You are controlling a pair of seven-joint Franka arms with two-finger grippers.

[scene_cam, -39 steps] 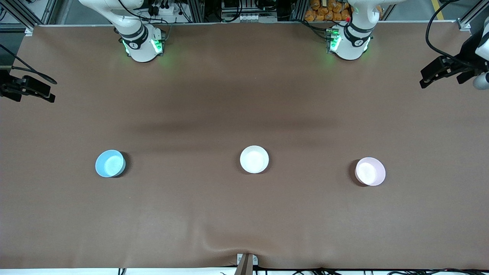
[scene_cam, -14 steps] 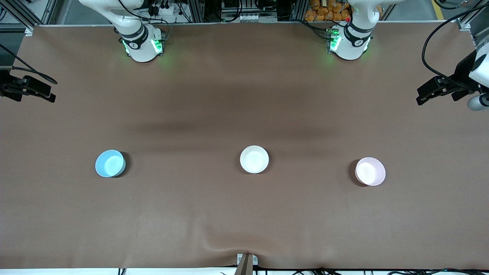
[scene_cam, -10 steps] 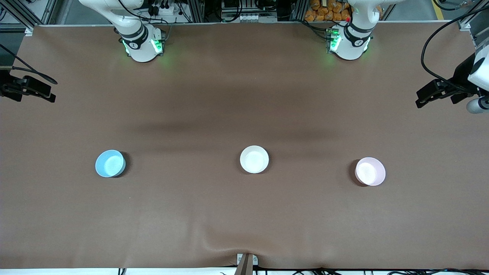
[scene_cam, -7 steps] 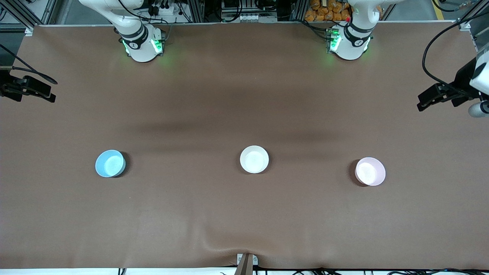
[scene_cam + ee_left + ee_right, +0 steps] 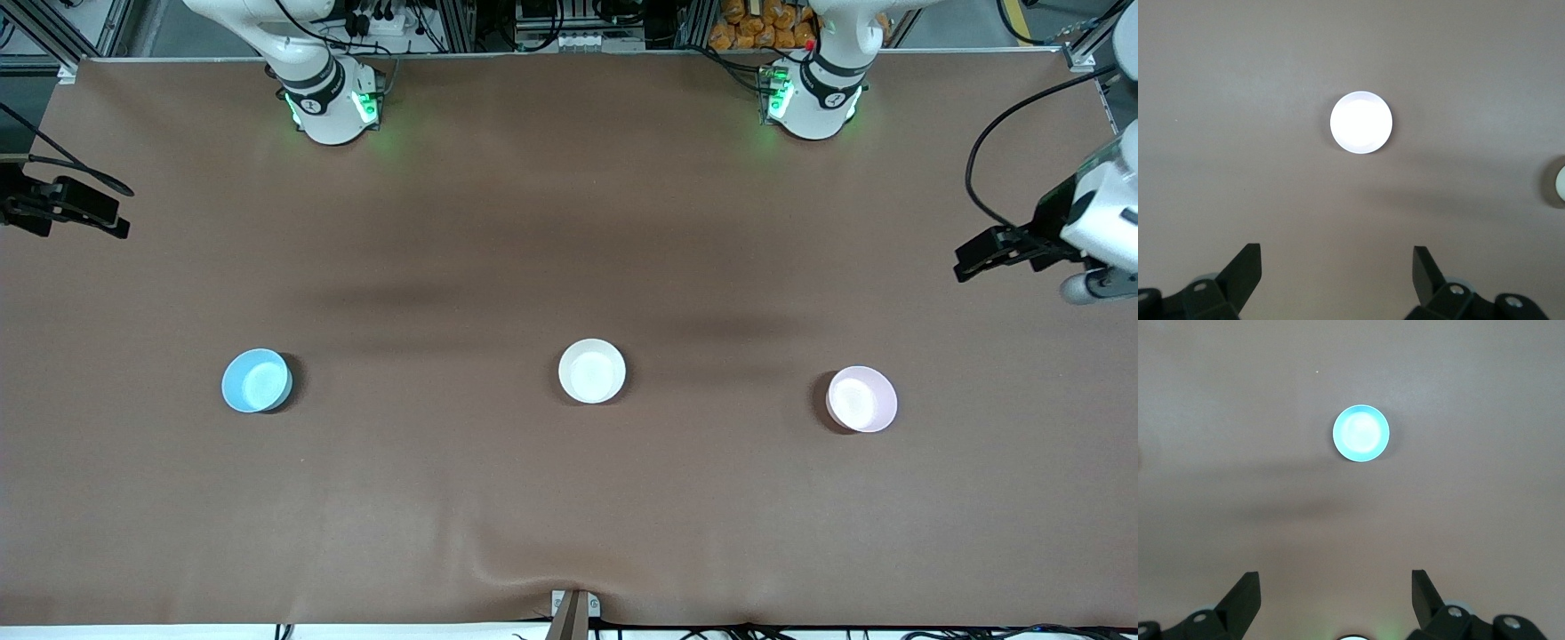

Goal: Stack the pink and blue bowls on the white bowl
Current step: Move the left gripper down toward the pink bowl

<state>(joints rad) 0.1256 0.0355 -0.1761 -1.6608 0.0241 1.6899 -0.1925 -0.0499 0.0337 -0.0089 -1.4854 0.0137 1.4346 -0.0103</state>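
Three bowls stand apart in a row on the brown table. The blue bowl [image 5: 256, 380] is toward the right arm's end, the white bowl [image 5: 592, 371] in the middle, and the pink bowl [image 5: 861, 399] toward the left arm's end. My left gripper [image 5: 1336, 267] hangs open and empty high over bare table, with the pink bowl [image 5: 1361, 123] well clear of its fingers and the white bowl [image 5: 1559, 183] at the view's edge. My right gripper [image 5: 1335, 590] is also open and empty, high over the table, with the blue bowl [image 5: 1361, 433] far from it.
The left arm's hand [image 5: 1080, 231] shows at the table's end, the right arm's hand [image 5: 62, 209] at the other end. Both bases [image 5: 331, 102] [image 5: 813, 98] stand along the table edge farthest from the front camera. A small bracket [image 5: 573, 609] sits at the nearest edge.
The left arm's hand has shifted toward the front camera and a little inward over the table's end. The right arm and all three bowls have stayed put.
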